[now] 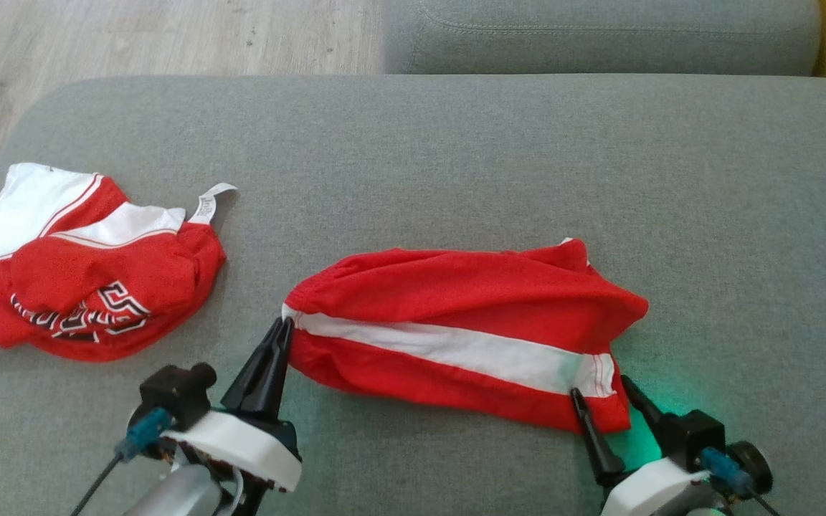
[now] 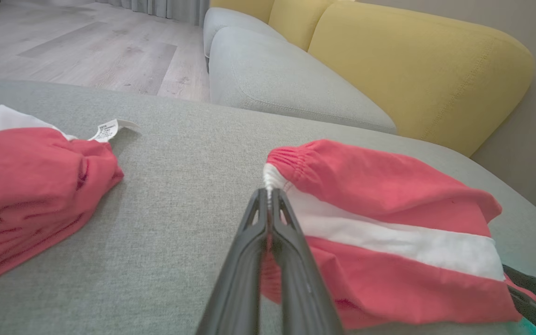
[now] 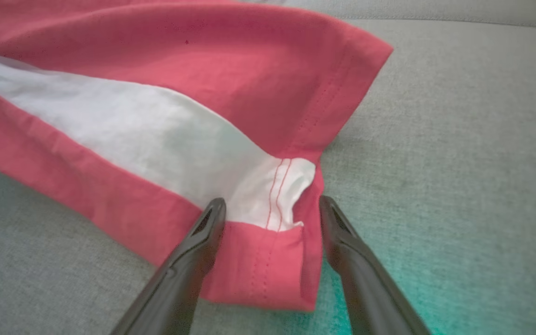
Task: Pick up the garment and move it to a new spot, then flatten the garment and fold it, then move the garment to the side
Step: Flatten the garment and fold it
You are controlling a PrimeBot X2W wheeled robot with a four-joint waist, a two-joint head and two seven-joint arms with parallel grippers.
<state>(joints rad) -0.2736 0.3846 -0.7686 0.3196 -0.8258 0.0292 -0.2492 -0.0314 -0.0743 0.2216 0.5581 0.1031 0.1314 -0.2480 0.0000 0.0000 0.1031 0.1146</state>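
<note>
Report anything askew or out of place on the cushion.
The red garment lies slanted and bunched, hem corner curled inside the open right end effector. A second garment sits crumpled at left, label sticking out.

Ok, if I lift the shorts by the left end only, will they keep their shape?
Probably not: the shorts lie creased and sagging, so they should droop from the left gripper, shut on the waistband. Thin fabric, likely light. The right gripper is open around the hem, so that end would probably drag.

Soft, even light; faint shadows beneath the garment (image 1: pixel 456 337); green glow on the cushion (image 1: pixel 685 398) by the right gripper (image 1: pixel 601 387); wrist views wide-angle, reds washed pinkish, finger bases blurred.
</note>
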